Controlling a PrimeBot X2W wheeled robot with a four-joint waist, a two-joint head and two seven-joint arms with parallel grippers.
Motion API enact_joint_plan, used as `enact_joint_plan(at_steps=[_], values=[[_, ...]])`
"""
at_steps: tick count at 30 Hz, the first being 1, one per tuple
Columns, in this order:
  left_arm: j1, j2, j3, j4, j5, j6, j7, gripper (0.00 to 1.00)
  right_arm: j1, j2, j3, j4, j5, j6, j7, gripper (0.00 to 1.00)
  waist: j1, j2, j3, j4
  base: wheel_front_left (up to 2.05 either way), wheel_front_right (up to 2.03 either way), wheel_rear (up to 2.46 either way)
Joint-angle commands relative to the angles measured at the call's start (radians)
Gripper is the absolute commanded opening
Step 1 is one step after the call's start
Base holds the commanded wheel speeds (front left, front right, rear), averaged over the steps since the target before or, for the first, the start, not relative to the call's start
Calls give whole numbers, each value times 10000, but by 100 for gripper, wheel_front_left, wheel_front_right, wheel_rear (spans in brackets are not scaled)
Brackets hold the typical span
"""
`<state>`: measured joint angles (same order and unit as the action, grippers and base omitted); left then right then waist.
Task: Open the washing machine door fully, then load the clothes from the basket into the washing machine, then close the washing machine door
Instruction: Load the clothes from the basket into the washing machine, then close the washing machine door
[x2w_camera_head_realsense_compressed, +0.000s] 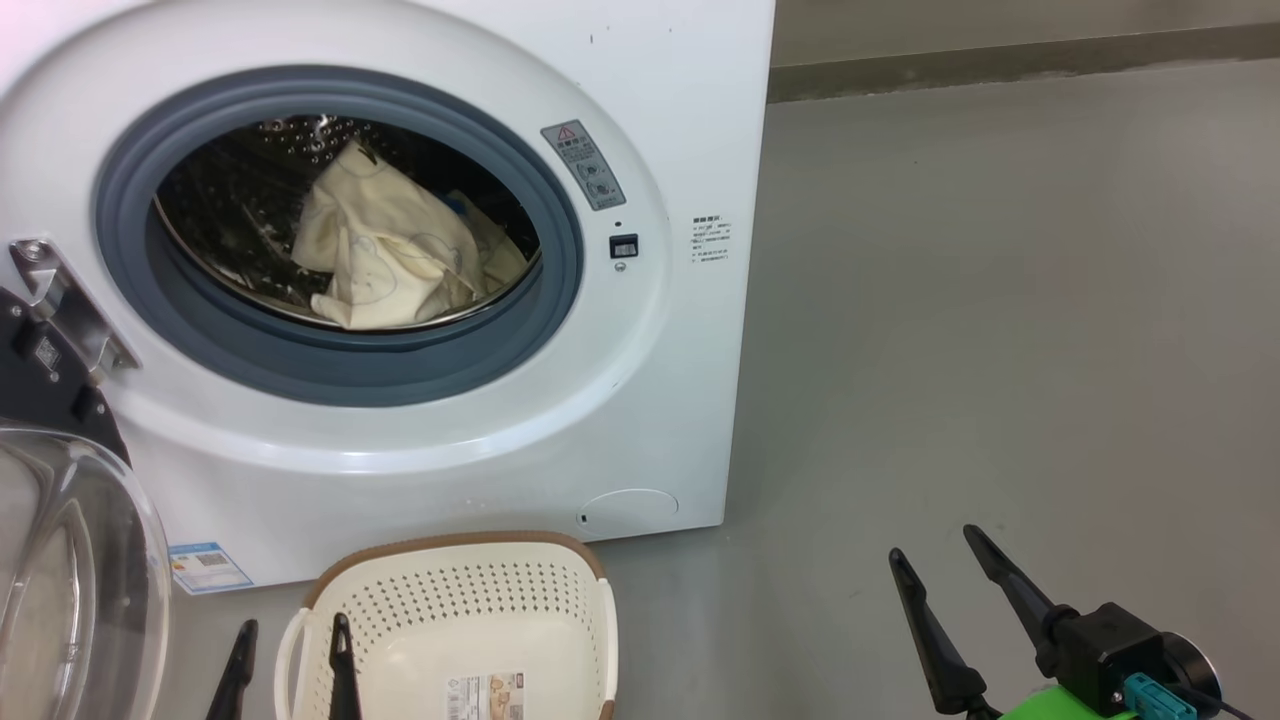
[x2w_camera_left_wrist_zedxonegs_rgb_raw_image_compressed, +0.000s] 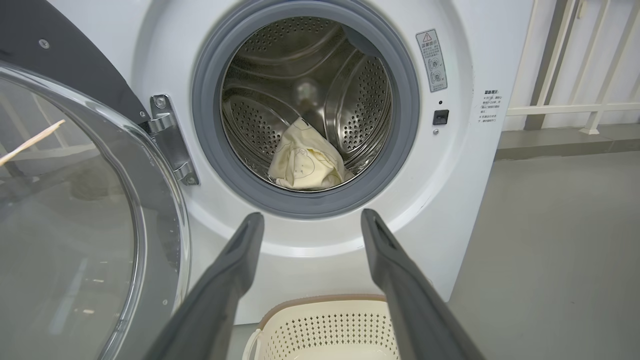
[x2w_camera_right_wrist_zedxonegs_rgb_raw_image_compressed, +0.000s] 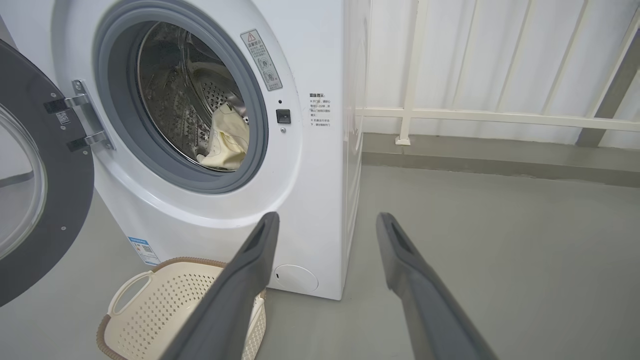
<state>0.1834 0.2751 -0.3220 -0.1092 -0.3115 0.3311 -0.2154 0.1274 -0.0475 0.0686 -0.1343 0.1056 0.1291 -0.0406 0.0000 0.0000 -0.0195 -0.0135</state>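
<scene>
Standing open at lower left of head frame, washing machine door (x2w_camera_head_realsense_compressed: 60, 560) lies just left of left gripper (x2w_camera_head_realsense_compressed: 294, 640), well apart from right gripper (x2w_camera_head_realsense_compressed: 932, 542) at lower right; both released, empty

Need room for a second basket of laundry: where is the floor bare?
Bare: the grey floor right of the washing machine, back to the wall. Crowded: in front, with the basket and the open washing machine door.

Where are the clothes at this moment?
In the head view the clothes lie in the drum of the washing machine, upper left, above the basket on the floor.
</scene>
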Motion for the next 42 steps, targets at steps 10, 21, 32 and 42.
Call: enact_joint_plan(at_steps=[10, 21, 32, 42], values=[[-225, 115, 262, -269, -105, 58, -39, 100, -85, -29, 177, -355, -2, 16, 35, 100, 0, 0, -36, -50, 0, 0, 0], [-291, 137, 233, -212, -158, 41, -90, 100, -79, -28, 155, -363, 5, 16, 41, 100, 0, 0, -49, -32, 0, 0, 0], [-330, 141, 187, -193, -155, 69, -139, 100, -66, -28, 171, -388, 11, 16, 66, 100, 0, 0, -67, 10, -22, 22, 0], [-398, 173, 136, -203, -170, 56, -161, 100, -69, -28, 154, -378, 33, 16, 81, 100, 0, 0, -49, 43, -142, 141, 1]])
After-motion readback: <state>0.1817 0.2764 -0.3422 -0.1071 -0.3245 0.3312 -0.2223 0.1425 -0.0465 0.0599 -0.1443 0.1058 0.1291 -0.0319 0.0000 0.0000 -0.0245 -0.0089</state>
